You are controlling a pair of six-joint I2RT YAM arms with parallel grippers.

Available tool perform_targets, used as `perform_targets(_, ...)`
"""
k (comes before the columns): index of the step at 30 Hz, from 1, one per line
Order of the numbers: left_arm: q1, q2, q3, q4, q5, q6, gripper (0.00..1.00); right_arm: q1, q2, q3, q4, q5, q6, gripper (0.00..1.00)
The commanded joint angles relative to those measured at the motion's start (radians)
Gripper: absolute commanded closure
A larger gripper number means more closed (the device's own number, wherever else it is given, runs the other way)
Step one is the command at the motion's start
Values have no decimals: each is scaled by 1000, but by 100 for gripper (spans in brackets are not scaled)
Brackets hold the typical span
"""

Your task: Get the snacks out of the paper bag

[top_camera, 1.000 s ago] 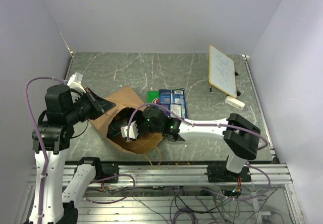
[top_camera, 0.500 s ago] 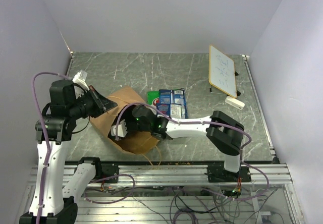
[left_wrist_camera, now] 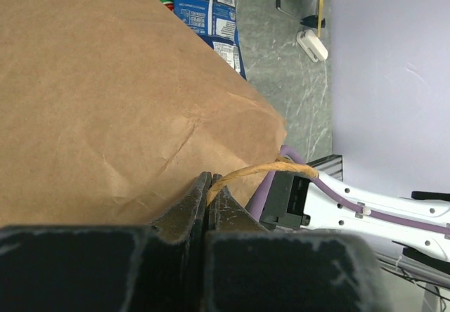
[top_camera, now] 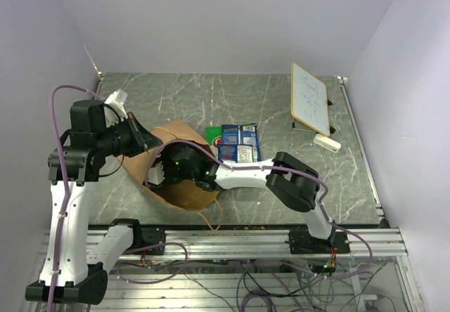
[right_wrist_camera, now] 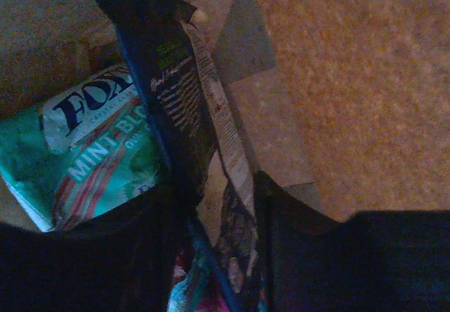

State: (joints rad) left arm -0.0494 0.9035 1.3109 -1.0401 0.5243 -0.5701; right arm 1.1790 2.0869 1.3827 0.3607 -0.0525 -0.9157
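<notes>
The brown paper bag stands tilted at the front left of the table, and its side fills the left wrist view. My left gripper is shut on the bag's thin looped handle at the rim. My right gripper is deep inside the bag. Its fingers are closing around a dark blue snack packet that stands on edge. A teal mint packet lies behind it in the bag. Blue snack packets and a green one lie on the table right of the bag.
A white framed board leans at the back right, with a small white block in front of it. The right arm's elbow hangs over the front right of the table. Purple walls close in left, back and right.
My right arm has pushed left and deeper into the bag, but its white wrist part still shows at the mouth. My left gripper has stayed almost still with the handle.
</notes>
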Motion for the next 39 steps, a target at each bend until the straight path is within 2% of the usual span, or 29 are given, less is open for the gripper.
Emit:
perform_targets(1,-5,10,47,-43,-3,60,93,-2,18,23,-28,55,14,62)
perform_targets(5,-5,12,62,-40,-42,50,93,-2,-23,-3,-59,50,7,79)
perform_targets(9,-4,10,63,-14,-53,36,93,-4,-112,-73,-72,45,14,100)
perform_targets(17,-4,-50,-5,69,-84,-54,93,-2,-278,-191,-114,-8,122,100)
perform_targets(22,-4,-54,4,53,-115,-64,93,-2,-379,-257,-159,-37,197,100)
perform_targets(30,-4,-56,-17,69,-155,-96,93,-3,-573,-367,-232,-182,285,100)
perform_targets(33,-4,-41,-10,61,-172,-94,93,-5,-661,-376,-286,-230,300,100)
perform_targets(39,-5,-25,-13,84,-197,-102,93,-5,-831,-362,-401,-193,339,100)
